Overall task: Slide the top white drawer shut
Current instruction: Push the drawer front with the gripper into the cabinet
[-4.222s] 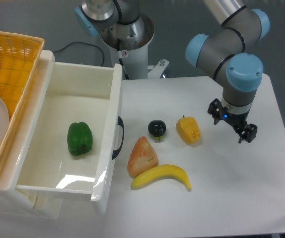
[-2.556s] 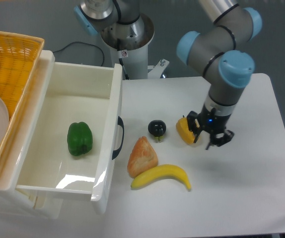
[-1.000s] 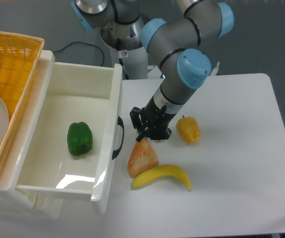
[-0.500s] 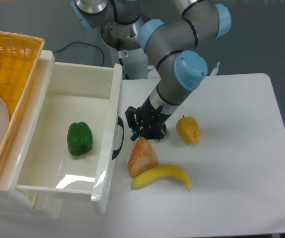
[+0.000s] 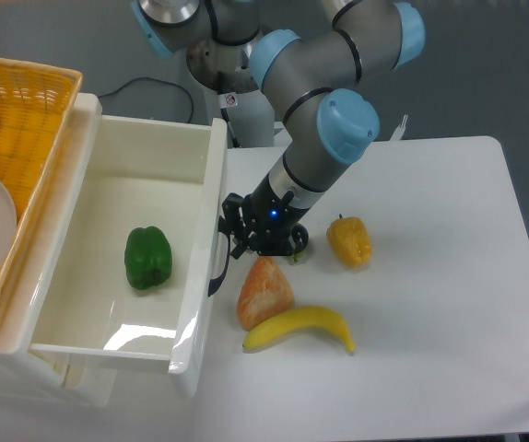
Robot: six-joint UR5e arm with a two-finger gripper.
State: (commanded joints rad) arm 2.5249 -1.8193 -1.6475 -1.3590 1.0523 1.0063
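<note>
At the top white drawer [image 5: 135, 230] front, gripper [image 5: 234, 232].

The white table [image 5: 430, 350] carries a banana [image 5: 299, 327] near its front edge, a bread piece [image 5: 264, 290] touching it, and a yellow pepper [image 5: 349, 241] (mid-table).

green pepper [image 5: 147, 258], banana [image 5: 299, 327], bread [image 5: 264, 291], wicker basket [image 5: 25, 101]

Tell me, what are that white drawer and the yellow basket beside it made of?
The drawer looks like glossy moulded plastic: its smooth white walls throw bright glare near the front, and its curved handle is black, probably plastic too. The basket looks like woven wicker or a plastic imitation: a criss-cross weave shows in its yellow wall. Which of the two, the view cannot settle.
</note>
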